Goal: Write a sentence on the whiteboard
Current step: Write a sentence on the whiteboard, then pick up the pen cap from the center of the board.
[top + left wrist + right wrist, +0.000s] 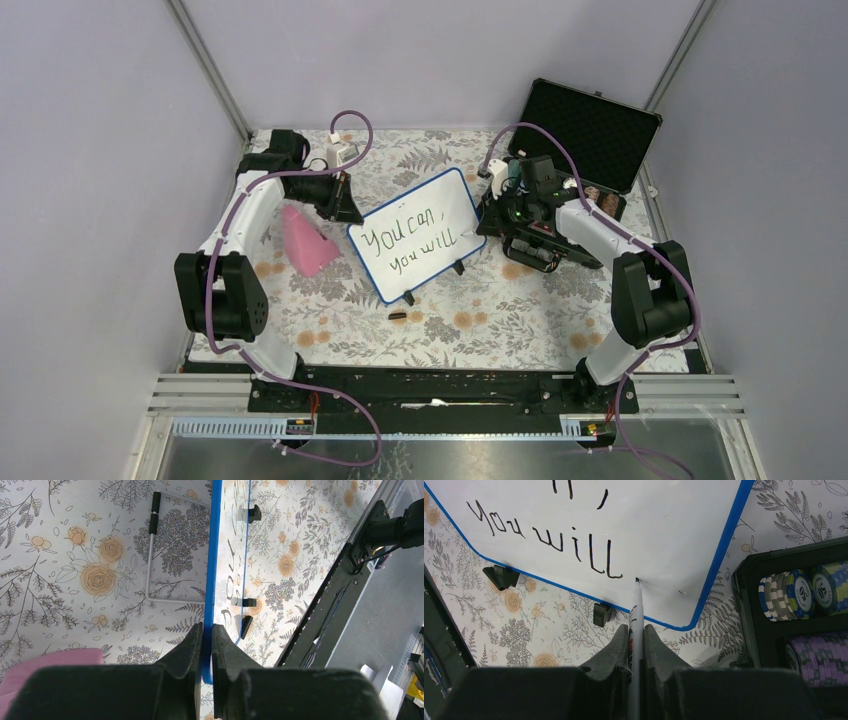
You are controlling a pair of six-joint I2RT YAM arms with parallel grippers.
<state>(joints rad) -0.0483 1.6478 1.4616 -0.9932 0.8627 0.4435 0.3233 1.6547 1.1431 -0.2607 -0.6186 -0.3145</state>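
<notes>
Black fingers of the left gripper [207, 630] are pinched shut on the blue frame of the whiteboard [214, 555], at the board's left edge (seen edge-on from this wrist, so the lettering there is barely legible). The right gripper [636, 630] is clamped on a slim marker [636, 607]. Its dark tip meets the white surface just past the last letter of "will", near the board's lower right corner. Most of the marker's barrel is visible between the fingers.

The whiteboard [440, 205] stands tilted at the middle of the table [500, 310], slightly nearer the far edge, on black clip feet [601, 614]. The sentence [410, 243] runs in two lines, "You can," over "you will". The right wrist view cuts the upper line off at its top border.

Behind the board, a thin white wire stand [150, 565] rests on the floral cloth. A pink wedge-shaped object [305, 240] sits towards the left edge, just beside the left arm. At the far right corner a black foam-lined case [590, 125] stands open, with its tray of poker chips [794, 592] partly covered by the right arm from above.

The widest stretch of cloth lies between the feet and the near edge. A small dark item [397, 316], too small to identify, lies there.
</notes>
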